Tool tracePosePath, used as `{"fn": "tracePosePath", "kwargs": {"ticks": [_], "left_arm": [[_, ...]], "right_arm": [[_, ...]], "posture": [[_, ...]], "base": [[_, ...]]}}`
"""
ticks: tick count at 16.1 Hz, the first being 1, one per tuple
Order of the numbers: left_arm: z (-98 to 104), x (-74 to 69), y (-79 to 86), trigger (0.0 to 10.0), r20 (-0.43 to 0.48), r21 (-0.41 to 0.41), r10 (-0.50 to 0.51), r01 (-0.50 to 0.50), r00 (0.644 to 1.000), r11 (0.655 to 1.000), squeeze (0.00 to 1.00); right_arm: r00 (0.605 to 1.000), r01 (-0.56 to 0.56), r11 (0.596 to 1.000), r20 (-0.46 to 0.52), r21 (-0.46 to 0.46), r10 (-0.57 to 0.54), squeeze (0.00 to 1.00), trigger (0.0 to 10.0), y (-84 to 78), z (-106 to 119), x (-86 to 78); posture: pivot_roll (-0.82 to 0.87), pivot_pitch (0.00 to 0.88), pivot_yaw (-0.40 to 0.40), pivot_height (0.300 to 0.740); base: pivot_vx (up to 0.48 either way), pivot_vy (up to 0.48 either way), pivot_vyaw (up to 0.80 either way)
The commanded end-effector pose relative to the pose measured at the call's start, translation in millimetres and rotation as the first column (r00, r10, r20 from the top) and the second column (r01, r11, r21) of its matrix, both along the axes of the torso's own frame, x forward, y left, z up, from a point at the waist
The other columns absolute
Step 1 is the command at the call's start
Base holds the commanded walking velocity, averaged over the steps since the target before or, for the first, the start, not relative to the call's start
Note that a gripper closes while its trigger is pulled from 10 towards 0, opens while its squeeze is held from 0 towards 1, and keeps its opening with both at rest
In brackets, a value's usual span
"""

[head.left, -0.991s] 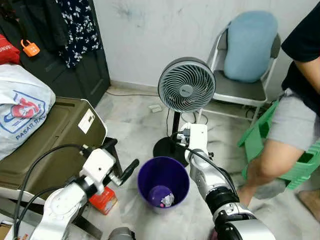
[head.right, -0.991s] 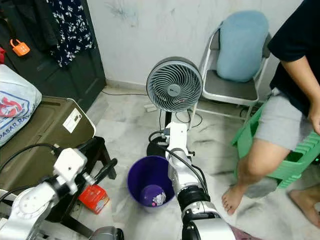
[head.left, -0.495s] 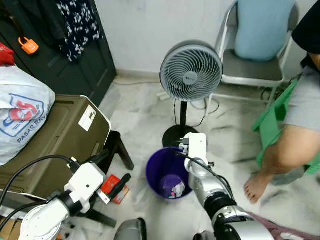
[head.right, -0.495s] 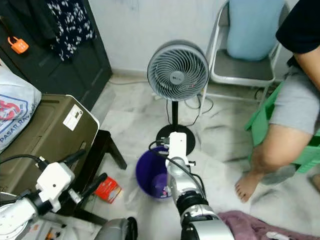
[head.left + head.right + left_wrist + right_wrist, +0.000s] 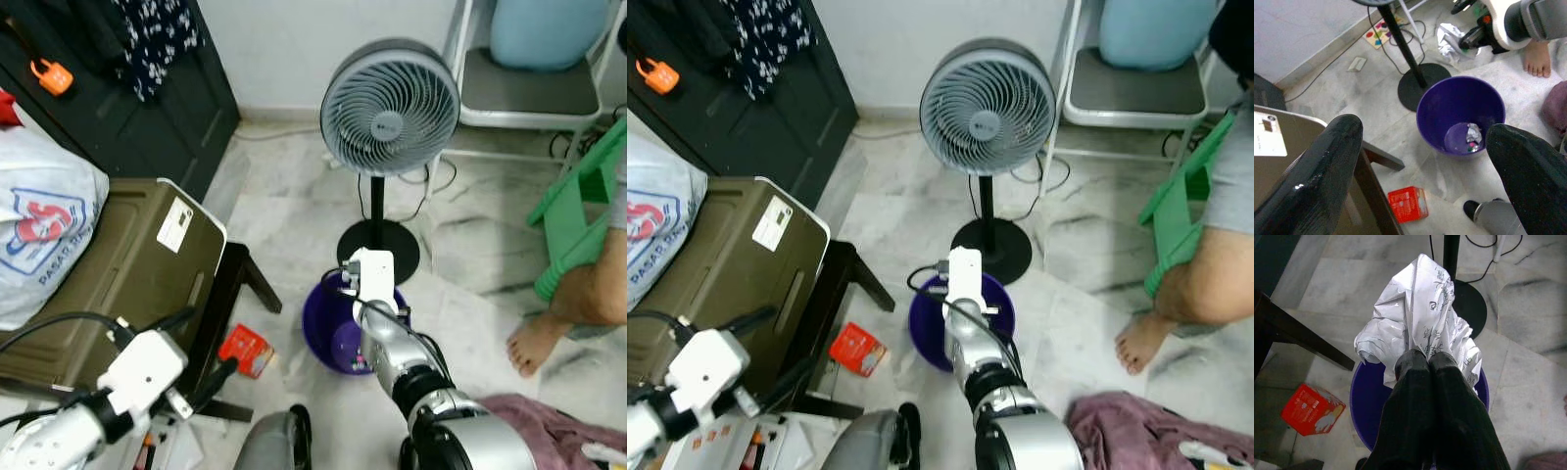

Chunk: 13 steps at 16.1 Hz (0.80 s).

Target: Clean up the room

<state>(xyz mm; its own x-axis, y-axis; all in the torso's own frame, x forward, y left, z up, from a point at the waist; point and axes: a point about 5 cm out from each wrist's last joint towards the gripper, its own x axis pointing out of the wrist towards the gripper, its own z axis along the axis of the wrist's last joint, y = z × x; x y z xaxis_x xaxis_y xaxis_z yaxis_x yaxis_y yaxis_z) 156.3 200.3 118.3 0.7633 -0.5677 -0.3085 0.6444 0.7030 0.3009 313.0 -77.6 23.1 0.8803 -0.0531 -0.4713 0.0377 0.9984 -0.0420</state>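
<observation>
purple bin [image 5: 1460, 113] stands on the marble floor [image 5: 294, 211] just beside the round black base of the pedestal fan [image 5: 390, 108]; at its bottom lie a few small scraps of crumpled litter [image 5: 1472, 134]. right pincer [image 5: 1427, 360] hangs over the bin, its two black fingers pressed together and gripping a crumpled white plastic wrapper [image 5: 1418, 328] printed with dark marks, which bunches out above the fingertips, over the bin's rim and near the fan base. left pincer [image 5: 1420, 161] is held on the other side of the bin from the fan, near the dark stool legs, its fingers [image 5: 1317, 176] spread wide apart with nothing between them.

a small red box [image 5: 245, 350] lies flat on the floor close to the bin, by the foot of the dark stool [image 5: 230, 294]. an olive-green case [image 5: 118, 264] with a white label rests on top of the stool, away from the bin, and a white printed bag [image 5: 44, 220] sits against it. a person's bare foot [image 5: 534, 343] and leg are on the floor past the bin on the fan's far side, next to a green plastic stool [image 5: 578, 215]. a folding chair [image 5: 524, 83] with a blue cushion stands behind the fan. a maroon cloth [image 5: 1127, 431] lies on the floor near the foot.
</observation>
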Motion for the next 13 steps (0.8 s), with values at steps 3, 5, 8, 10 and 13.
{"fn": "tracePosePath", "kwargs": {"ticks": [3,5,8,10,13], "left_arm": [[4,-1.0,4.1,10.0,-0.010,0.016,-0.002,0.002,1.000,1.000,0.00],[3,-0.6,2.7,10.0,-0.013,0.016,-0.007,0.007,1.000,1.000,0.00],[2,0.1,-0.6,10.0,-0.016,0.011,-0.012,0.012,1.000,1.000,0.00],[2,1.6,-2.4,10.0,-0.013,0.006,-0.014,0.014,1.000,1.000,0.00],[1,4.2,-3.1,10.0,-0.012,0.003,-0.013,0.013,1.000,1.000,0.00]], "right_arm": [[0.998,-0.054,0.998,-0.006,0.042,0.055,0.00,10.0,33.1,3,-3.9],[0.999,-0.034,0.997,-0.007,0.067,0.034,0.74,10.0,28.6,2,-3.5],[1.000,-0.030,0.997,0.000,0.067,0.030,1.00,10.0,25.7,3,-1.9],[1.000,-0.029,0.998,0.006,0.058,0.028,1.00,10.0,24.6,4,-0.6],[0.999,-0.034,0.998,0.016,0.051,0.033,1.00,10.0,24.8,6,1.2]], "posture": [[0.37,0.218,0.206,0.740],[0.36,0.218,0.205,0.740],[0.35,0.217,0.201,0.740],[0.35,0.218,0.198,0.740],[0.35,0.217,0.193,0.740]], "base": [[0.000,0.000,0.00],[0.000,0.000,0.00],[0.000,0.000,0.00],[0.000,0.000,0.00],[0.000,0.000,0.00]]}}
